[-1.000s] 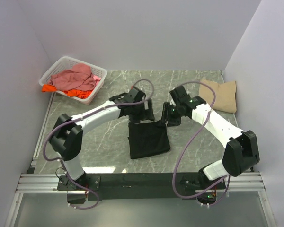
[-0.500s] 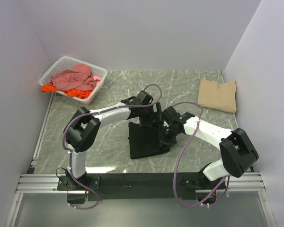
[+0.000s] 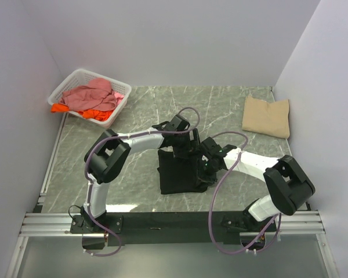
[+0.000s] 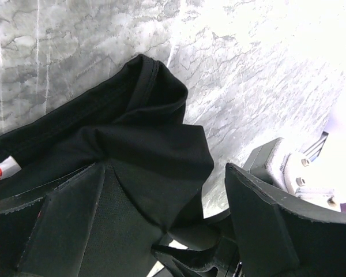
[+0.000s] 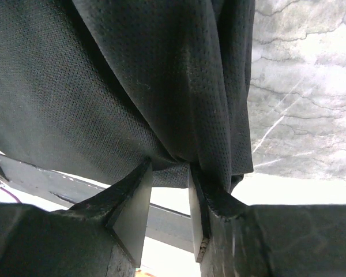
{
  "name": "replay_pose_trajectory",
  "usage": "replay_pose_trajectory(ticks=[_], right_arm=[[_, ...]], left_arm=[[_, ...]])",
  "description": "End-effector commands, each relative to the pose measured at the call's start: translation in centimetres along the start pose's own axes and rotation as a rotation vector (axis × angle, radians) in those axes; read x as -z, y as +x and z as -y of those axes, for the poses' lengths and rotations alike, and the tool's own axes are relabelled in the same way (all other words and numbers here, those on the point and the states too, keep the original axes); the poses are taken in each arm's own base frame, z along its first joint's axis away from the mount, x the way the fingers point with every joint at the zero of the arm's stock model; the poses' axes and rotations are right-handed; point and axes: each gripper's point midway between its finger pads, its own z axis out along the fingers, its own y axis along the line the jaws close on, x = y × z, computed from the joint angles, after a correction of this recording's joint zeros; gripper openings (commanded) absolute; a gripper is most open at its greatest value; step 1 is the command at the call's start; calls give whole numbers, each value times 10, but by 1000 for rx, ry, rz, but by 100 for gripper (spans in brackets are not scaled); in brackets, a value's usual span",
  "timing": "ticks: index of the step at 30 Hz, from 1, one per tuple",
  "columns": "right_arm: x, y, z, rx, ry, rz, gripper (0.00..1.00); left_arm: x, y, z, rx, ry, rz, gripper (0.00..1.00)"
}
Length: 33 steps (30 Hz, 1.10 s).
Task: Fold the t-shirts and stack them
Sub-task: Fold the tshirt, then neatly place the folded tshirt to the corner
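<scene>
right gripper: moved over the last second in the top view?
Yes. The right gripper came toward the near side and slightly left, farther from the tan t-shirt, which lies where it was. It is now at the black t-shirt's right edge.

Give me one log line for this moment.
black shirt: mid-fold | left claw: open over it | right claw: part open at its edge | tan shirt: folded, far right

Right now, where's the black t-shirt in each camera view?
Top external: black t-shirt at the centre, between both arms.
Left wrist: fills the lower left.
Right wrist: drapes across the upper left, with the right pincer part open at its edge.
Shared landmark: the grey marble table.
</scene>
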Motion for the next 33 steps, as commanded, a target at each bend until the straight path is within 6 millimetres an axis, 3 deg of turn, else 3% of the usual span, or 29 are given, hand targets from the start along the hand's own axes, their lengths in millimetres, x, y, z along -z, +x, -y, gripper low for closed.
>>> replay_pose_trajectory(ticks=[1,4,8,13,16,17,19,20,21,22,26,33], right_arm=[[-13,7,20,-7,69,-6,40],[0,1,11,16,43,24,42],[39,-23,-17,63,-43,106,61],[61,-43,-21,73,-87,151,66],[67,-56,-10,87,-81,178,66],[67,-58,-8,112,-82,184,67],[70,-66,-3,110,-92,196,67],[68,-67,1,125,-92,196,67],[68,-72,2,128,-106,207,67],[68,-74,4,128,-123,204,68],[61,-83,8,134,-157,213,68],[37,-91,14,138,-266,203,70]], left_arm=[[15,-14,-4,-10,-39,71,92],[29,-26,9,-41,-26,115,92],[64,-56,49,-97,20,212,94],[107,-69,69,-110,38,286,95],[116,-58,53,-95,7,271,96],[112,-47,37,-84,-24,239,96],[114,-32,25,-70,-28,201,96],[107,-16,5,-53,-60,161,96],[111,-8,2,-46,-45,145,96],[104,7,-14,-23,-64,113,96],[96,29,-34,24,-64,62,96],[83,47,-66,40,-152,5,96]])
